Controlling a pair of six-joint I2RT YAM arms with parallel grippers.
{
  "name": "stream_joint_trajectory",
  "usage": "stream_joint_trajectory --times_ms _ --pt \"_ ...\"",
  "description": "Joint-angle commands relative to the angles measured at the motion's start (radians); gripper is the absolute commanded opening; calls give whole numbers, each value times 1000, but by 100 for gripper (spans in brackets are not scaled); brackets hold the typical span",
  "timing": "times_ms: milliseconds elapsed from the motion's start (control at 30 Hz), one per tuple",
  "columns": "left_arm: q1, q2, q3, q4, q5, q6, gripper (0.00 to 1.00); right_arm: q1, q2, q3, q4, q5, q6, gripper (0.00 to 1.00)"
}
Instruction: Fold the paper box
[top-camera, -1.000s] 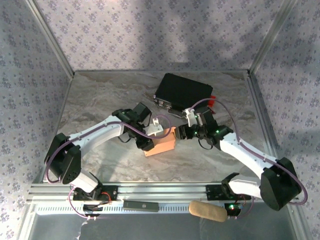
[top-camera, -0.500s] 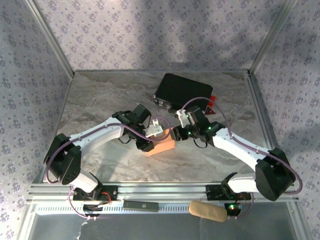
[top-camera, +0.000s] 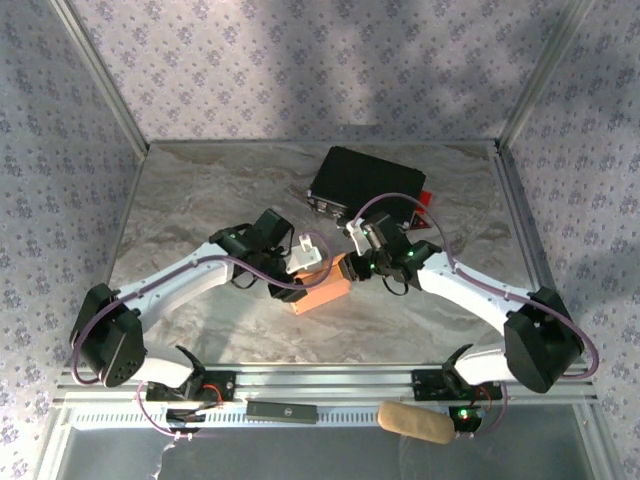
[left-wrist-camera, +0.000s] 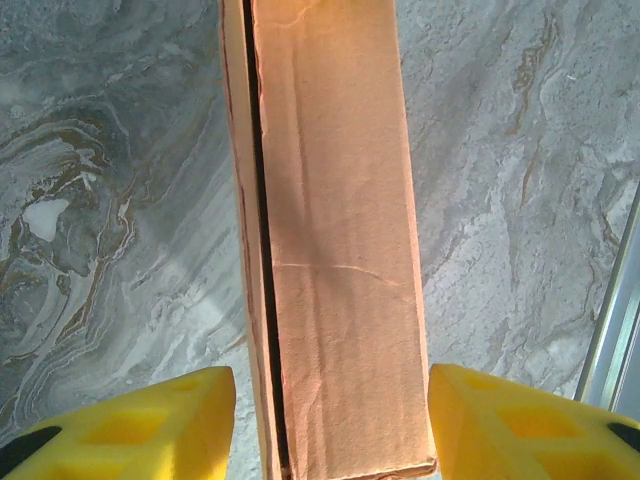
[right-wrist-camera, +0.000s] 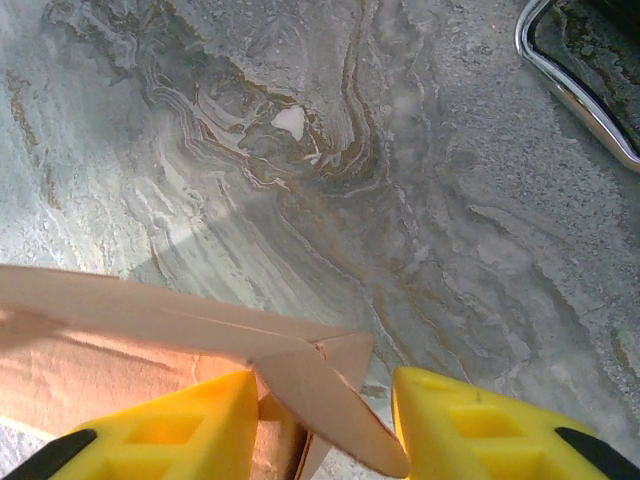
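Right gripper (right-wrist-camera: 322, 398) is closing in on the paper box (left-wrist-camera: 330, 220) end flap (right-wrist-camera: 345, 425), fingers spread; left gripper (left-wrist-camera: 330, 405) is straddling it, also spread. Next: pressing flap inward.

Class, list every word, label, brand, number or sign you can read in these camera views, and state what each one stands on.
No text is legible in any view.
paper box: plain salmon-orange cardboard, no print on the visible faces.
black case: a pale patch on its near edge, too small to read.
dark bar at the bottom of the top view: any marking is too small and blurred to read.
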Motion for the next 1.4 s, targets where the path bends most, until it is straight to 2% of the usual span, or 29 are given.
stream_joint_trajectory --times_ms 0,233,467,533,767,900,1100,1367 --pt "1 4 -7 18 3 -14 53 13 17 20 -35 37 -9 40" --pt "-29 22 -15 55 -21 -49 48 16 12 26 -41 48 -2 40" --pt "-46 39 -33 78 -64 -73 28 10 -59 31 -59 55 -2 47" --pt "-50 44 -31 79 -77 -77 26 2 -77 36 -69 53 -3 48" --pt "-66 40 -32 89 -93 -79 25 -29 -95 72 -103 21 -42 48" --pt "-73 44 -31 87 -102 -79 25 -34 -66 99 -135 4 -59 42" --pt "-76 45 -32 84 -111 -79 25 -36 -97 71 -140 31 -66 39" --pt "-76 48 -27 82 -114 -76 26 -40 -86 69 -160 44 -91 40"
